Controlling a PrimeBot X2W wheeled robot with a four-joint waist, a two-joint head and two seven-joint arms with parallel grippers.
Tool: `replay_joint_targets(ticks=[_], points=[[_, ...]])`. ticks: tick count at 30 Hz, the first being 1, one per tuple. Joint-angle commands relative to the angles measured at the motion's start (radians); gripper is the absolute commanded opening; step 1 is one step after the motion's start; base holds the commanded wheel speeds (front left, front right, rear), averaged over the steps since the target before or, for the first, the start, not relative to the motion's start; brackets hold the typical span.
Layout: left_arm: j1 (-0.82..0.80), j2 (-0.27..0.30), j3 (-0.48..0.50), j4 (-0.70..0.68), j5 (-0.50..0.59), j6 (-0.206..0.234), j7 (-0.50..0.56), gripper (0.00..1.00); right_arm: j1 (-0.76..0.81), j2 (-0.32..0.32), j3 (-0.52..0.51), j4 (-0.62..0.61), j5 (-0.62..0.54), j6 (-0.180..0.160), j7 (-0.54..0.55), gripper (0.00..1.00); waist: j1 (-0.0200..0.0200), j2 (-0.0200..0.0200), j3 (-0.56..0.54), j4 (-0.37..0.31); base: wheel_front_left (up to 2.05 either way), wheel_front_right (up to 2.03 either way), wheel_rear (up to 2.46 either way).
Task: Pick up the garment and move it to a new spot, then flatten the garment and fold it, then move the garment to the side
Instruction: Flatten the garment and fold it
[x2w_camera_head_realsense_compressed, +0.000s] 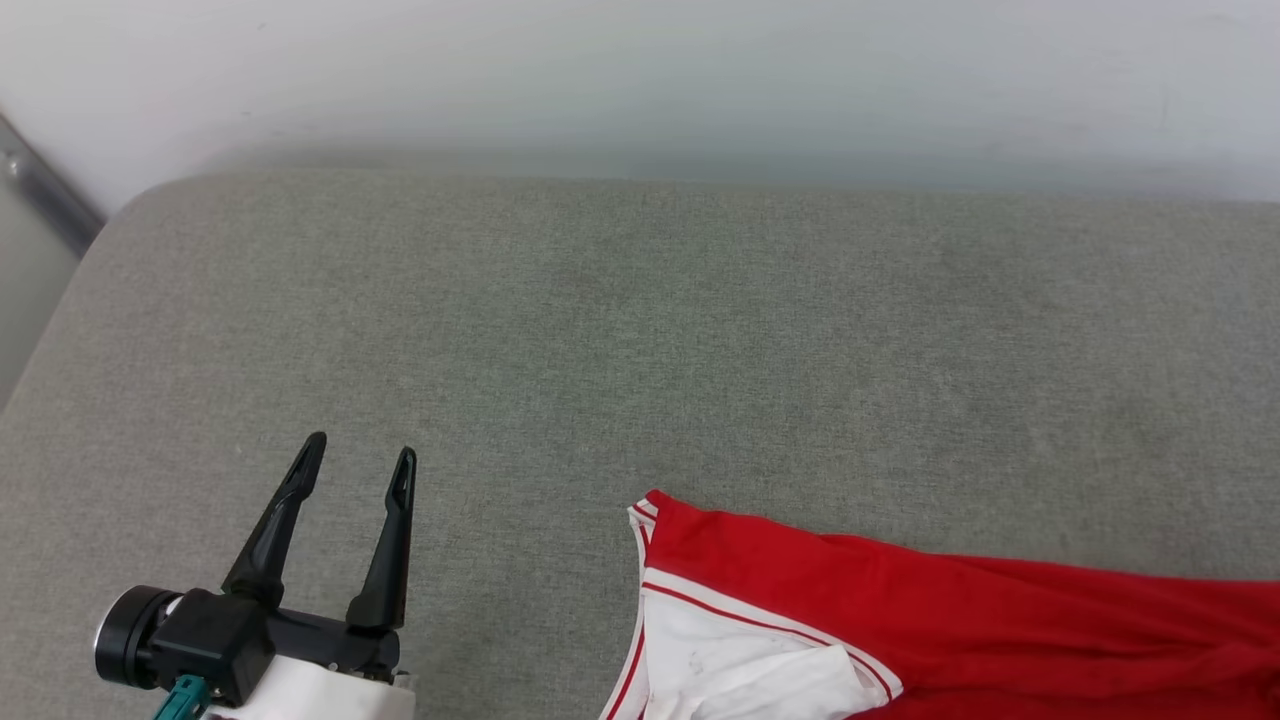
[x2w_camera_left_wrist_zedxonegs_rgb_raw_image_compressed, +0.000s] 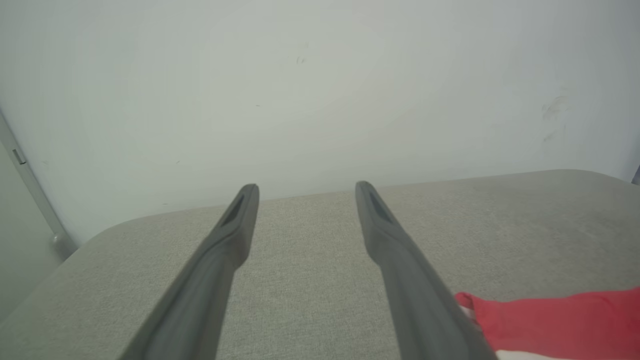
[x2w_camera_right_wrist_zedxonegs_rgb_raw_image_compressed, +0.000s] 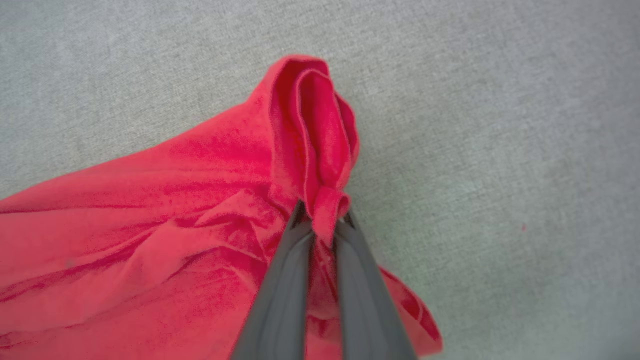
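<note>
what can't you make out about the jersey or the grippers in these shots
- Head view: the bottom and right edges cut off most of the garment, so no print can be read.
- Left wrist view: a finger of the open left gripper hides the garment's near corner.
- Right wrist view: the right gripper is shut on a red fold; the bunched cloth hides which part it is.

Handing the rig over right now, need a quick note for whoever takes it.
Left gripper: open, empty, above the grey surface, to the left of the garment.
Right gripper: shut on a pinched fold of the garment's red cloth.
Garment: stretched out but wrinkled on the surface, lower right of the head view.
Done: grasp. Left: move, flatten, fold, set aside.
</note>
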Motion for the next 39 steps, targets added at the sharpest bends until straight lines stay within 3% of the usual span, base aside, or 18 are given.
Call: replay_joint_targets(ticks=[1,9,16,21,28,39], points=[[0.01,-0.001,0.005,-0.002,0.003,-0.001,-0.002,1.0,-0.006,-0.007,0.016,-0.017,0.014,-0.001,0.006,0.0,0.0,0.0,-0.003,-0.004,0.0,0.0,0.0],[0.019,-0.005,0.002,-0.002,0.007,-0.005,-0.002,1.0,0.07,0.012,0.151,-0.189,0.074,-0.001,0.074,0.0,0.0,0.0,-0.025,-0.014,0.0,0.0,0.0],[0.024,-0.008,-0.003,0.004,0.008,-0.006,-0.002,1.0,0.14,0.076,0.281,-0.349,0.136,-0.001,0.178,0.0,0.0,0.0,-0.054,-0.008,0.0,0.0,0.0],[0.028,-0.012,-0.01,0.008,0.007,-0.007,-0.002,1.0,0.151,0.142,0.364,-0.398,0.172,-0.001,0.222,0.0,0.0,0.0,-0.073,0.006,0.0,0.0,0.0],[0.033,-0.006,-0.013,0.01,0.002,-0.007,-0.002,1.0,0.102,0.21,0.467,-0.405,0.24,-0.001,0.245,0.0,0.0,0.0,-0.09,0.032,0.0,0.0,0.0],[0.029,0.002,-0.017,0.006,0.003,-0.008,-0.002,1.0,0.008,0.218,0.623,-0.248,0.407,-0.001,0.132,0.0,0.0,0.0,-0.093,0.074,0.0,0.0,0.0]])
